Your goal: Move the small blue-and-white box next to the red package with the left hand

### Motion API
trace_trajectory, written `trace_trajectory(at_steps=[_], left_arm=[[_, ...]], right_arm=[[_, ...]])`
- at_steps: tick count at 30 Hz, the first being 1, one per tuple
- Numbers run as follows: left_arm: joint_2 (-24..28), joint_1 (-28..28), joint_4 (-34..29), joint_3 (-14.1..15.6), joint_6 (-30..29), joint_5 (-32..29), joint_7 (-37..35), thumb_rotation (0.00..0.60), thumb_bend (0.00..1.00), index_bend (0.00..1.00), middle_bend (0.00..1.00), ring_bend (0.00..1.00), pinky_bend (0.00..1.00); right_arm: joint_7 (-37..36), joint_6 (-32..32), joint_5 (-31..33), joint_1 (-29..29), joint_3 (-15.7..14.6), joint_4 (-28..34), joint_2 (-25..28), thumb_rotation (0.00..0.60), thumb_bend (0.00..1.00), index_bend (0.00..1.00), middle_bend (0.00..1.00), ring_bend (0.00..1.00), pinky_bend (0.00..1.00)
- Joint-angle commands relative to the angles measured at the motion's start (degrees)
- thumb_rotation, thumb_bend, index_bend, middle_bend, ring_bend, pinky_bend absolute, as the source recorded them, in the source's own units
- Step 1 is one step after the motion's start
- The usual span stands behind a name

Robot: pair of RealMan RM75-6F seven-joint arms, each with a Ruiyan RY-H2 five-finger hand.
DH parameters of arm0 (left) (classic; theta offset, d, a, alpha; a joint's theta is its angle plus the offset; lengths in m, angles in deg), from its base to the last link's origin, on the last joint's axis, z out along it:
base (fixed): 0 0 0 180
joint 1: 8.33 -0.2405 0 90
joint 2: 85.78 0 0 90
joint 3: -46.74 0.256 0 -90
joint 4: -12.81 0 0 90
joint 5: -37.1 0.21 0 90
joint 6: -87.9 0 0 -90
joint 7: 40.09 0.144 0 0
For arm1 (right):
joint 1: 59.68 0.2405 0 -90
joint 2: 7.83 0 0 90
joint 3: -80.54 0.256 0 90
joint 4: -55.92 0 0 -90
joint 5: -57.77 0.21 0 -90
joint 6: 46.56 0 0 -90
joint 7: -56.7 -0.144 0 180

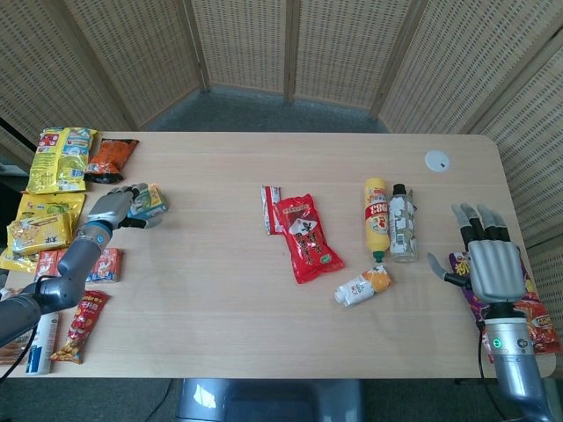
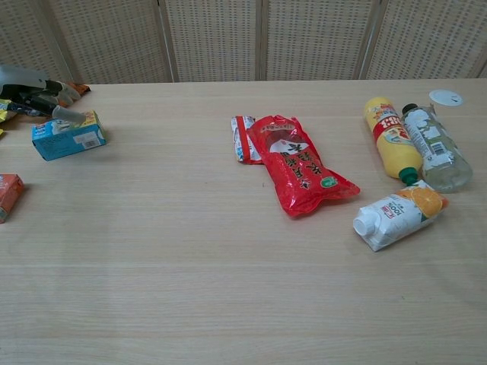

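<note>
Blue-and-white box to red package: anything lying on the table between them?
Yes: both views show a small red-and-white packet between them, against the red package's left side.

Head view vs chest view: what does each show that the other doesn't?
Only the head view shows the right hand, open over a snack bag at the table's right edge, and the yellow snack bags at far left.

Only the chest view shows the printed side face of the blue-and-white box, with the left hand at its top rear edge.

Both show the left hand, the box, the red package, the yellow bottle, the clear bottle and the small carton.
</note>
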Motion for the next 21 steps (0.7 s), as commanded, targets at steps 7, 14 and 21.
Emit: trace_trajectory(at_steps=[7,14,21], left_arm=[[-6.68,1.10,10.85,-0.50,4.75,1.12,-2.15,0.275,0.22,0.00,0.00,0.00,0.00],[-9.92,0.68,16.29,-2.11,9.55,1.84,-6.01,0.275,0.22,0.00,0.00,0.00,0.00],[-10.07,-0.31,14.42,-5.44,11.16,1.78,-11.25,0.277,0.22,0.00,0.00,0.00,0.00]], right_arm=[[-0.77,1.40,0.15,-1.43,-0.28,1.13,1.15,0.142,0.32,0.00,0.06,0.00,0.00],[-0.39,1.16,0.29,-1.36,-0.25,1.76,1.32,0.142,0.32,0.00,0.06,0.00,0.00],[-1.63,0.53,0.13,-1.33,-0.44,1.25,1.00,0.139,0.32,0.00,0.07,0.00,0.00]])
